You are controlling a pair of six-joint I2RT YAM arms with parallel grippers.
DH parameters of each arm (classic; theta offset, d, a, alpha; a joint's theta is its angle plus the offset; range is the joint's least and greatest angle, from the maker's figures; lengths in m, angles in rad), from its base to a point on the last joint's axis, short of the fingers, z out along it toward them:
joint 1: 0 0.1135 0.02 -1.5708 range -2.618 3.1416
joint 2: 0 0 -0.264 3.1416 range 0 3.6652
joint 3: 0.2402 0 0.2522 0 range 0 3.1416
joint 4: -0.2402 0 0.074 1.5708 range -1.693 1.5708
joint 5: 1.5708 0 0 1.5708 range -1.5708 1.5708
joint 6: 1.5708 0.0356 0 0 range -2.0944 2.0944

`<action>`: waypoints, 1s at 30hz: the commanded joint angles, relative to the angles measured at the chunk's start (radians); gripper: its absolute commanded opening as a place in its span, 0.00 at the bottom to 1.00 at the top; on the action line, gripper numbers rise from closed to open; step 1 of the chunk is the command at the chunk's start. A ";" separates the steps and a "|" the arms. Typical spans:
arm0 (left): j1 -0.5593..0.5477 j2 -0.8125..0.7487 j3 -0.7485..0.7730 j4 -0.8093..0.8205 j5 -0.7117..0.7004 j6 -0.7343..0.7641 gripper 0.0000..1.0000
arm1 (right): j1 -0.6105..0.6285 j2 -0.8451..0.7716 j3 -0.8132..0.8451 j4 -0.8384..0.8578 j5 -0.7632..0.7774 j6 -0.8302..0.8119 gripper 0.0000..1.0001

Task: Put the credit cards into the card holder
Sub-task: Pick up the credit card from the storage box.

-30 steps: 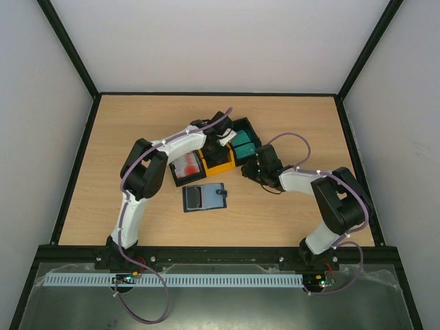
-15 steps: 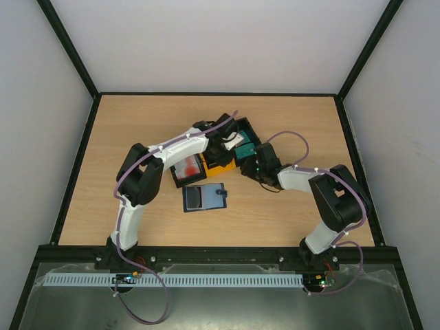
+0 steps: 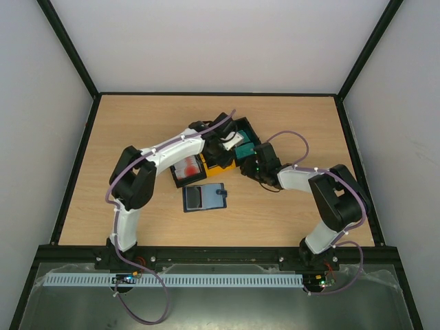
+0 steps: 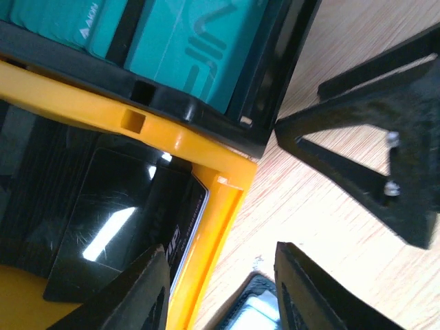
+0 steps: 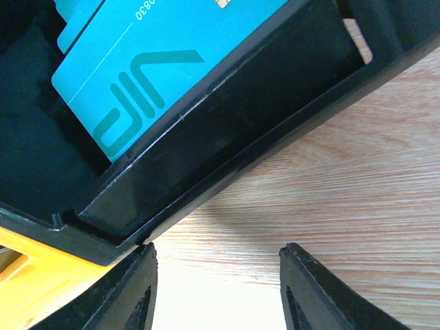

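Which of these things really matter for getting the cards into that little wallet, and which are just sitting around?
Part of the job:
- teal cards
- black card
- white and red cards
- card holder, lying on the table

Just there:
- yellow bin
- black bins, which only store the cards
- wooden table

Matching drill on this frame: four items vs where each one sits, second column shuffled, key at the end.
1. teal plastic cards
2. glossy black plastic card
3. white plastic cards with red blotches
4. dark navy folding card holder

A. wooden table, nearer the arm bases than the bins
B. yellow open-top bin
C. right-end black open-top bin
D. left-end black open-top bin

Pairs: 1-C, 2-B, 3-D, 4-A
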 commanded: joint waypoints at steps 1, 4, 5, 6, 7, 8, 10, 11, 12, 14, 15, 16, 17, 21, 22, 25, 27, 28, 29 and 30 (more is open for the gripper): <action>0.001 -0.058 0.028 0.005 0.006 -0.009 0.48 | -0.003 0.014 0.000 0.008 0.013 0.000 0.49; 0.002 -0.045 0.025 0.013 -0.052 -0.018 0.57 | -0.004 0.011 -0.005 0.009 0.011 0.001 0.49; 0.002 -0.034 0.025 0.009 -0.078 -0.022 0.58 | -0.004 0.011 -0.006 0.009 0.011 0.001 0.49; 0.002 -0.019 0.027 0.004 -0.099 -0.024 0.59 | -0.003 0.010 -0.008 0.009 0.009 0.001 0.49; 0.002 -0.005 0.028 -0.003 -0.114 -0.023 0.59 | -0.004 0.011 -0.009 0.009 0.007 0.000 0.49; 0.002 0.010 0.029 -0.011 -0.122 -0.024 0.60 | -0.004 0.011 -0.012 0.011 0.007 0.001 0.49; 0.002 0.036 0.026 -0.015 -0.131 -0.020 0.60 | -0.004 0.012 -0.013 0.013 0.005 0.001 0.49; 0.002 0.042 0.024 -0.015 -0.133 -0.017 0.60 | -0.003 0.013 -0.014 0.014 0.003 0.001 0.49; 0.002 0.051 0.022 -0.016 -0.134 -0.016 0.61 | -0.004 0.014 -0.015 0.016 0.002 0.002 0.49; 0.003 0.074 0.022 -0.016 -0.132 -0.014 0.62 | -0.004 0.014 -0.018 0.018 -0.001 0.004 0.49; 0.003 0.086 0.026 -0.019 -0.129 -0.009 0.62 | -0.004 0.016 -0.018 0.018 -0.001 0.004 0.49; 0.002 0.095 0.026 -0.022 -0.126 -0.008 0.62 | -0.004 0.017 -0.019 0.019 -0.002 0.004 0.49; 0.002 0.102 0.027 -0.022 -0.124 -0.007 0.62 | -0.005 0.017 -0.021 0.020 -0.002 0.005 0.49; 0.002 0.116 0.021 -0.026 -0.109 -0.003 0.58 | -0.004 0.021 -0.024 0.024 -0.005 0.006 0.49; 0.002 0.113 0.019 -0.028 -0.103 -0.001 0.56 | -0.004 0.022 -0.024 0.025 -0.006 0.005 0.49; 0.002 0.091 0.008 -0.032 -0.086 0.005 0.51 | -0.004 0.023 -0.028 0.030 -0.008 0.008 0.49; 0.002 0.075 0.000 -0.032 -0.076 0.008 0.50 | -0.003 0.024 -0.029 0.033 -0.009 0.011 0.49; 0.002 0.069 -0.005 -0.034 -0.072 0.010 0.49 | -0.004 0.024 -0.030 0.034 -0.010 0.012 0.49; 0.002 0.061 -0.008 -0.035 -0.071 0.009 0.49 | -0.004 0.026 -0.031 0.035 -0.011 0.013 0.49; 0.002 0.055 -0.011 -0.036 -0.070 0.010 0.48 | -0.004 0.026 -0.032 0.038 -0.012 0.014 0.49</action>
